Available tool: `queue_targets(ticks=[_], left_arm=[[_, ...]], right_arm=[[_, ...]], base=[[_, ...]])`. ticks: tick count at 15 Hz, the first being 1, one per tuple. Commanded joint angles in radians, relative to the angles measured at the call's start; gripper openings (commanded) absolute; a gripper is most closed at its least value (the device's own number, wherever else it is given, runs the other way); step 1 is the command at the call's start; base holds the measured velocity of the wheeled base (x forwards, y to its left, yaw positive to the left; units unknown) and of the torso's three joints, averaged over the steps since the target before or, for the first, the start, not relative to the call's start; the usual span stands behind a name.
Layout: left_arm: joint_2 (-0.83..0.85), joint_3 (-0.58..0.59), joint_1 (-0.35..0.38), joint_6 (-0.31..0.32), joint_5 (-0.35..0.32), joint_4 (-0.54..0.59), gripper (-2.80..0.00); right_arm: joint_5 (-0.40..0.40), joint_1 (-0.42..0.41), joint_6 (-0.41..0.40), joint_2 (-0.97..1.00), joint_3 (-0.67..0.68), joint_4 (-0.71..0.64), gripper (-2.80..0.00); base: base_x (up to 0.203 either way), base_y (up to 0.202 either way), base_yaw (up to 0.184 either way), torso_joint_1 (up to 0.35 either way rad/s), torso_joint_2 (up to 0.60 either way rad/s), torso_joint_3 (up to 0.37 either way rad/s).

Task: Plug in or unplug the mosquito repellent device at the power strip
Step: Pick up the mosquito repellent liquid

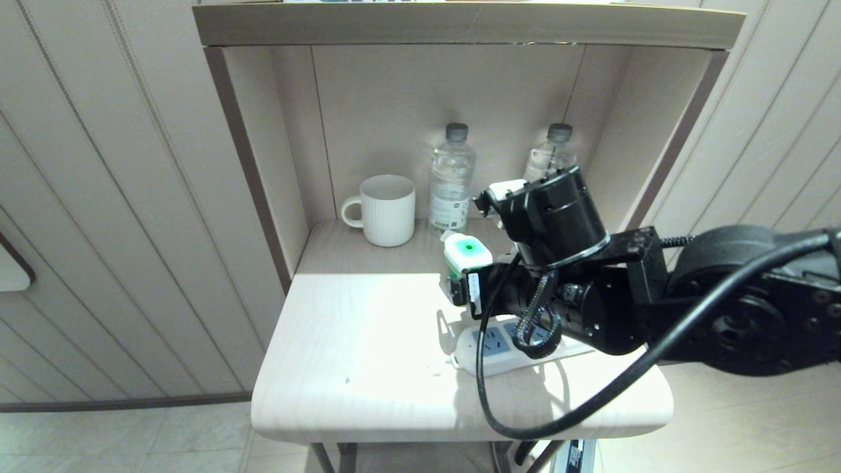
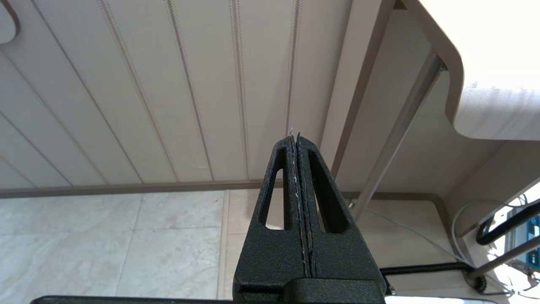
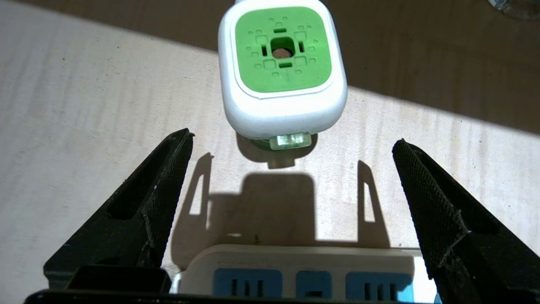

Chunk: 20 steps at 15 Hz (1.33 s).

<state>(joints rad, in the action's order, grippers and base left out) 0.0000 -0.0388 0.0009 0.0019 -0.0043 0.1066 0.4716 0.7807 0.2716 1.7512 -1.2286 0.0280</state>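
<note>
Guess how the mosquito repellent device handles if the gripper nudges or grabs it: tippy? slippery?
The mosquito repellent device stands upright on the table, apart from the power strip. Its white body looks wider than the bottle base beneath, so probably top-heavy and apt to tip. The smooth rounded shell may slip between the fingers. Likely light.

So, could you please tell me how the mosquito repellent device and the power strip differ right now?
The mosquito repellent device is compact with a green face; the power strip is a long flat bar with blue sockets. The device stands apart on the table, unplugged from the strip. Both have white bodies.
</note>
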Motion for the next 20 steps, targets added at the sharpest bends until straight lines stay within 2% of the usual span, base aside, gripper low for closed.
queue_targets(ticks=[1,3,5,10,17,20], left_arm=[[0.002,0.0,0.0,0.0,0.0,0.001,-2.8],[0.002,0.0,0.001,0.0,0.0,0.001,-2.8],[0.002,0.0,0.0,0.0,0.0,0.001,-2.8],[0.002,0.0,-0.001,0.0,0.0,0.001,-2.8],[0.002,0.0,0.0,0.0,0.0,0.001,-2.8],[0.002,-0.001,0.0,0.0,0.0,0.001,-2.8]], right_arm=[[-0.016,-0.037,-0.102,-0.042,0.189,0.428,0.0],[-0.037,-0.065,-0.177,-0.021,0.293,0.702,0.0],[-0.047,-0.08,-0.223,0.004,0.33,0.831,0.0],[-0.092,-0.068,-0.221,0.062,0.31,0.837,0.0],[-0.096,-0.063,-0.22,0.118,0.294,0.841,0.0],[-0.103,-0.064,-0.226,0.162,0.283,0.93,0.0]], base=[[0.0,0.0,0.0,0.0,0.0,0.0],[0.0,0.0,0.0,0.0,0.0,0.0],[0.0,0.0,0.0,0.0,0.0,0.0],[0.0,0.0,0.0,0.0,0.0,0.0],[0.0,0.0,0.0,0.0,0.0,0.0],[0.0,0.0,0.0,0.0,0.0,0.0]])
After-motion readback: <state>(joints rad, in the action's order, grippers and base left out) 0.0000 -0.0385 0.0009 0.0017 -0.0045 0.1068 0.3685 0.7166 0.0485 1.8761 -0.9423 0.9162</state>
